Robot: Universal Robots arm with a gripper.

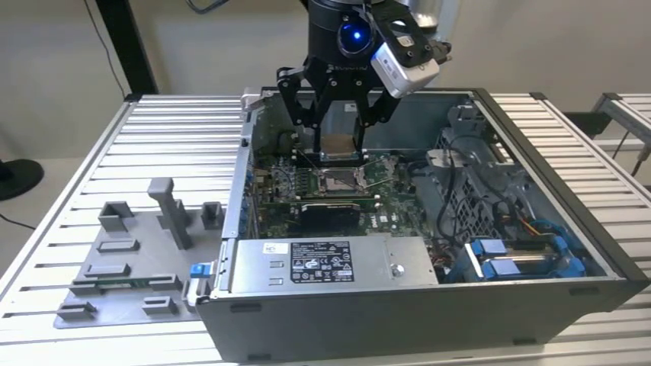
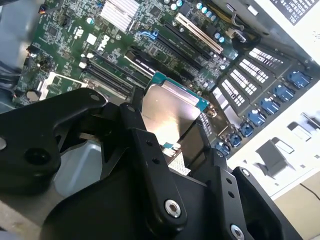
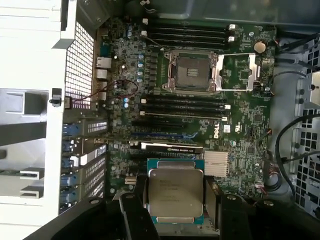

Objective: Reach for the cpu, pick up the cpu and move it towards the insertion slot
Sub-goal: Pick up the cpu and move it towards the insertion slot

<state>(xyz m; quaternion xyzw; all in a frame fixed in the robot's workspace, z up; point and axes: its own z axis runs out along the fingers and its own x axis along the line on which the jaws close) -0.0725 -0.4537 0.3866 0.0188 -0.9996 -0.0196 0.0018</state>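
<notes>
- Exterior view: the gripper [image 1: 339, 149] hangs upper centre of the frame, inside the open computer case [image 1: 569, 293], jaws pinching the cpu [image 1: 339, 145] by two opposite edges.
- The cpu hangs clear of the green motherboard [image 1: 392, 217], just above the insertion slot [image 1: 337, 181] at frame centre.
- A grey fixture tray [image 1: 127, 255] lies lower left, beside the case.
- First wrist view: the cpu [image 3: 175, 195] sits low centre between dark fingers [image 3: 135, 210]; the insertion slot [image 3: 192, 72] lies upper centre, well apart.
- Second wrist view: the cpu [image 2: 167, 112] appears silvery, clamped at centre.
</notes>
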